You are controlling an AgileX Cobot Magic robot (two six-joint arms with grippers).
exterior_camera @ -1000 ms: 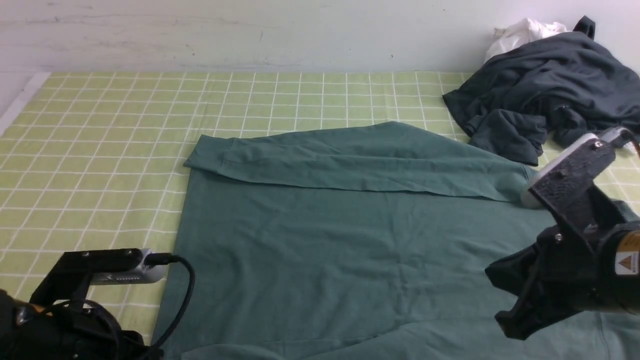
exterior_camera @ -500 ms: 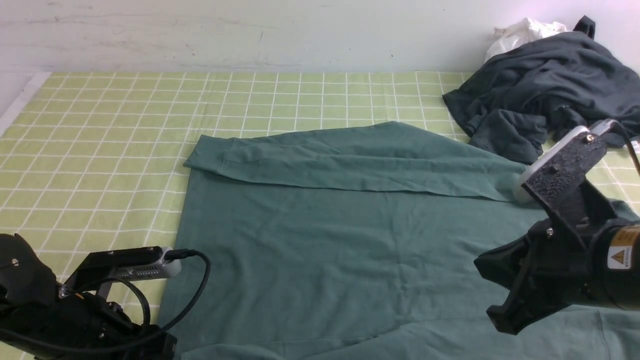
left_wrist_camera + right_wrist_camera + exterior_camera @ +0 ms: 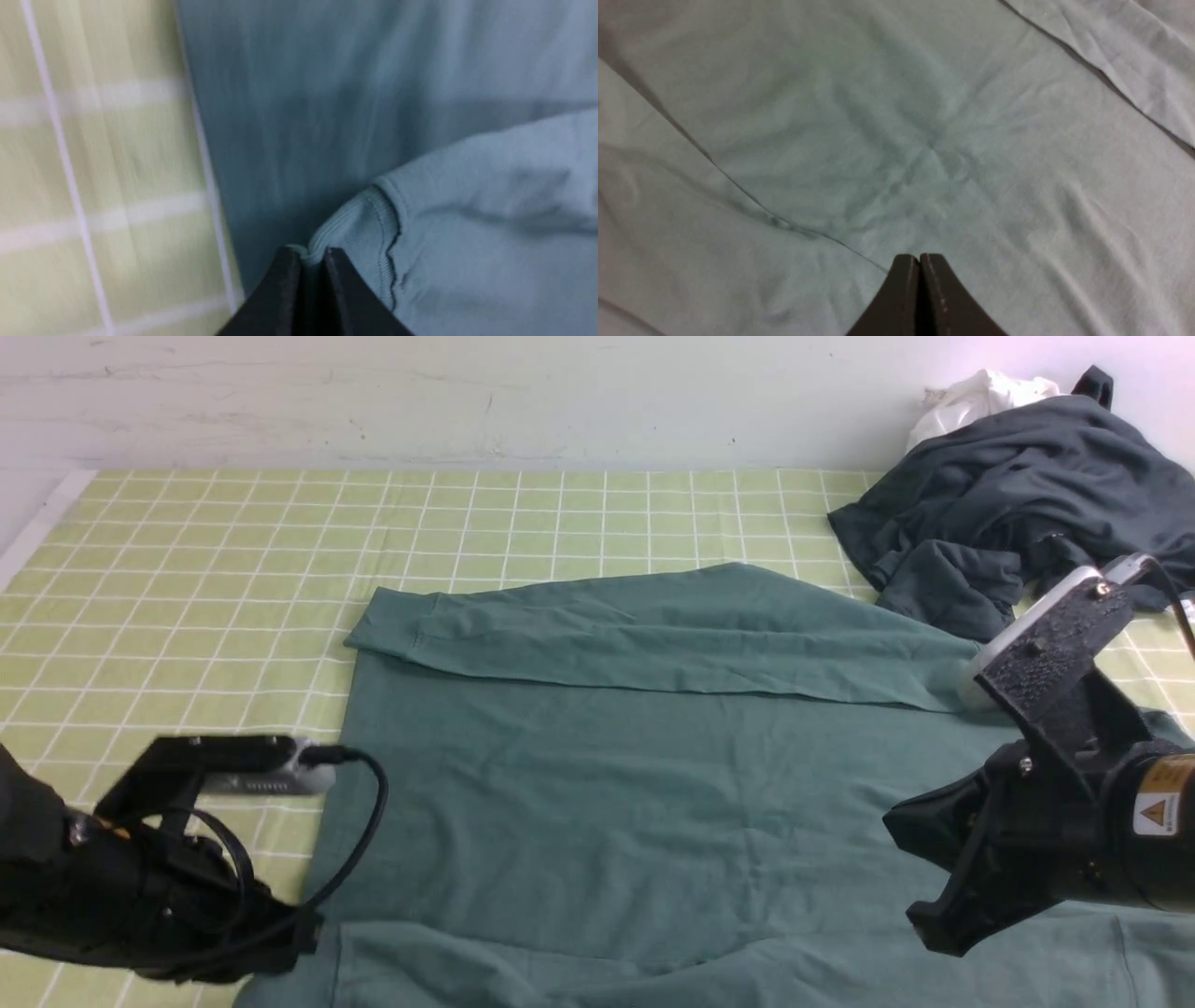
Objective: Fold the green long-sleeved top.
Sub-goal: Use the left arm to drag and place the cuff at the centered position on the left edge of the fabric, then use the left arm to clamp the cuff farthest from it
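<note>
The green long-sleeved top point(image 3: 635, 803) lies flat on a yellow-green checked cloth point(image 3: 233, 541) and fills the front view from its centre down to 6 o'clock. Its far sleeve point(image 3: 653, 635) is folded across the body along the garment's 12 o'clock edge, with the sleeve's end at about 10 o'clock from the garment's middle.

The left gripper point(image 3: 308, 254) sits at 8 o'clock in the front view, at the top's near left corner. In the left wrist view its fingertips are pinched together on the ribbed cuff point(image 3: 355, 233) of the near sleeve point(image 3: 523, 971). That cuff lies over the body of the top, just beside the garment's side edge (the view is blurred, so finer detail is lost). A black cable point(image 3: 369, 821) loops from the left wrist camera point(image 3: 252, 770) over the edge of the top.

The right gripper point(image 3: 920, 259) is at 4 o'clock in the front view, over the right side of the top. The right wrist view shows its jaws pressed together, and a fold edge runs up to the tips. No cloth is nipped between them.

At 2 o'clock, against the wall, a crumpled dark grey garment point(image 3: 1018, 495) is heaped on the checked cloth, with a white cloth point(image 3: 971, 397) behind it. Its near edge lies close to the top's far right corner.
</note>
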